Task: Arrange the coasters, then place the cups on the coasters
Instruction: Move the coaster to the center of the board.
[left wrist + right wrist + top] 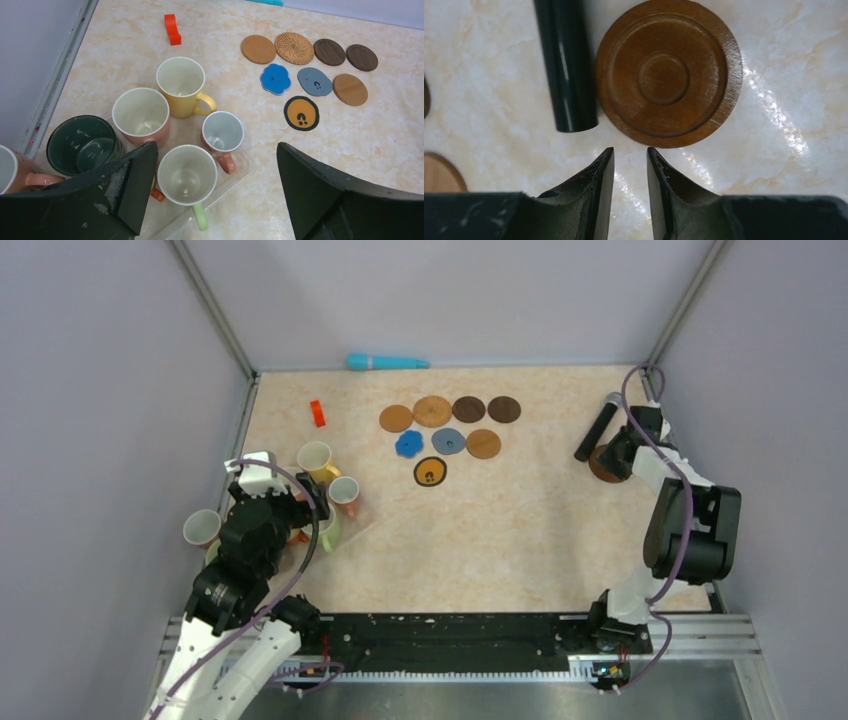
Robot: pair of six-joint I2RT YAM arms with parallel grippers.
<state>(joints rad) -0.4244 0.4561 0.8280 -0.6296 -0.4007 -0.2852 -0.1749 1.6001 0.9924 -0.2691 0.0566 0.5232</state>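
Eight coasters [450, 427] are grouped at the far middle of the desk [520, 530], while one brown ringed coaster [669, 75] lies apart at the far right, just beside a black microphone [565, 65]; it is judged that this stray disc is to be brought to the group. The right hand [630, 150] is held low with its fingers narrowly parted and nothing between them, the brown coaster lying flat just beyond the fingertips. The left hand [214, 147] is spread wide and empty above the cups [181, 80], which are clustered at the left, well apart from the coasters.
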